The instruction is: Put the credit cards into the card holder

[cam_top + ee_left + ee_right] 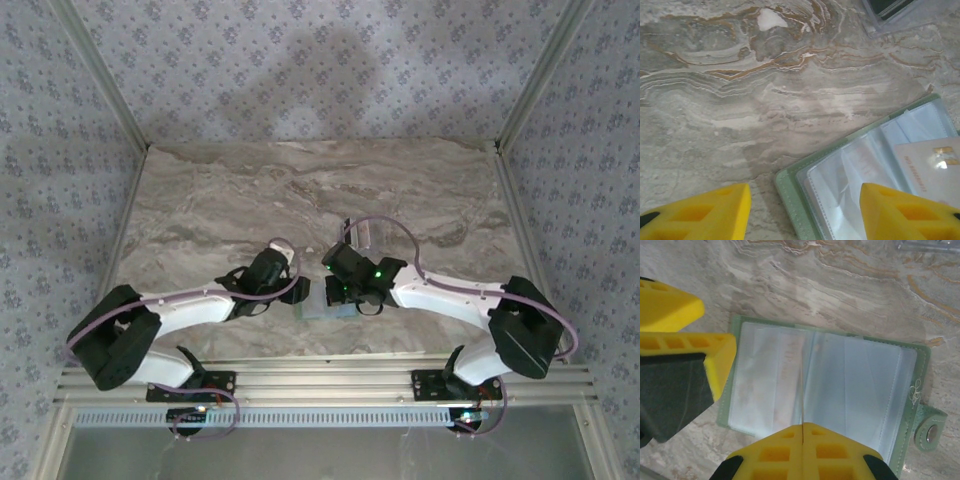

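- The card holder (325, 305) lies opened flat near the middle of the bench's (220, 200) near edge. Its clear sleeves face up and both arms lean in over it.
- The right gripper (802, 431) hangs over the holder's fold with its jaws pressed together. A thin straight line runs up from their seam. I take it for a credit card (802, 385) pinched and seen edge-on.
- The left gripper (805, 195) hovers at one end of the holder with its jaws spread and nothing between them. One finger is over bare bench, the other over the sleeves.
- A pale card (930, 165) with gold marks is held by the right gripper above the sleeves.
- A snap tab (930, 430) sticks out from one short end of the green cover.
- A clear case (365, 232) lies further toward the far edge. I cannot make out what is in it.
- The cards look light, stiff and slick. The best hold is probably by one short end, leaving most of the length free to lead into a sleeve mouth.
- The holder looks light and soft, with limp, glossy sleeves, so it will likely skid or fold under a push. The spread jaws would do best pressing down on the green border, or pinching a sleeve lip to open it.
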`<state>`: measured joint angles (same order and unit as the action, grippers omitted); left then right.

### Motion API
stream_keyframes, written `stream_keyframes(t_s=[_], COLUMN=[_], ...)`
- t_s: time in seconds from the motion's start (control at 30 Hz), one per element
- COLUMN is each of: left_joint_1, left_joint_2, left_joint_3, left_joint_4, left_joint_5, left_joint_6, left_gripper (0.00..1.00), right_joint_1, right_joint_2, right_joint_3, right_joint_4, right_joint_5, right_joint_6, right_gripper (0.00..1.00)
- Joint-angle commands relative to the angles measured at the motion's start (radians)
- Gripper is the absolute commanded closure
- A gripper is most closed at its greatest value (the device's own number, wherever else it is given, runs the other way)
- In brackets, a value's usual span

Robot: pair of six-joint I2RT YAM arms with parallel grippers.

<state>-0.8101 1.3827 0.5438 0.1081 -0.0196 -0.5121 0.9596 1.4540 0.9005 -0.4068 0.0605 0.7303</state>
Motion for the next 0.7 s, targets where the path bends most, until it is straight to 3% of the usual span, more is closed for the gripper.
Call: stream_keyframes(t_s=[0.0,0.67], left_joint_1=[-0.017,-0.076], left_joint_2=[0.029,0.108], left_joint_3=[0.038,0.054], left_joint_4=[0.028,0.052], left_joint_5=[-0.02,-0.046], left_joint_6=[0.013,0.003], left_gripper=[0.41,0.43], right_joint_1=[-0.011,-0.047], right_joint_2=[0.023,0.077], right_joint_3=[0.02,0.039], right_joint_4=[0.005,0.049], right_joint_5=[-0.01,-0.076], right_joint_6=[0.018,0.013], right_gripper=[1.0,1.0])
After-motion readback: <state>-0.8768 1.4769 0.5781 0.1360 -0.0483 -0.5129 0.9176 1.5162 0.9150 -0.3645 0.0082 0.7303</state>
